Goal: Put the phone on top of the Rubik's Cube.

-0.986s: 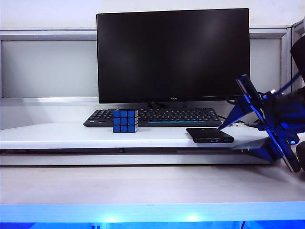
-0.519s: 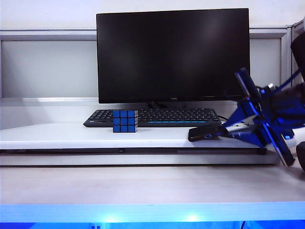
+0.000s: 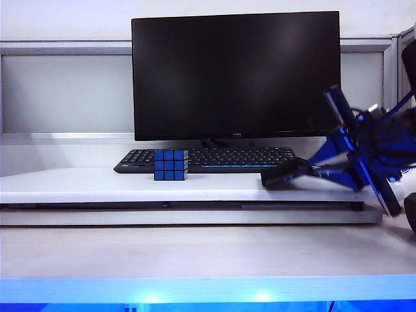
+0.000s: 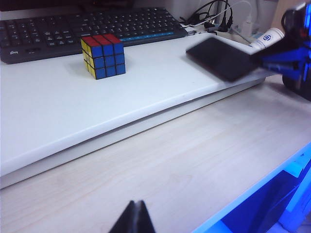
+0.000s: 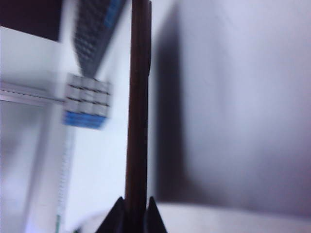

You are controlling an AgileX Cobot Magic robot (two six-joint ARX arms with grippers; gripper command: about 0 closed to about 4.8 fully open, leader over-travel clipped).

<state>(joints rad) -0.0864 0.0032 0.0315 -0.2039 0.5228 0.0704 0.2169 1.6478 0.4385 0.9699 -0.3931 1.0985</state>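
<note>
Rubik's Cube (image 3: pixel 171 164) sits unmoved before the keyboard (image 3: pixel 208 159). Bare white shelf (image 3: pixel 97 185) lies between it and the phone (image 3: pixel 281 175), flat a second ago, now lifted and tilted, clamped by the right gripper (image 3: pixel 305 173). The left gripper (image 4: pixel 133 218) hangs closed over the desk.

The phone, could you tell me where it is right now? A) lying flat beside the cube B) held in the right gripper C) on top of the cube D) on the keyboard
B: the right gripper is shut on the phone, lifted off the shelf, well apart from the cube.
</note>
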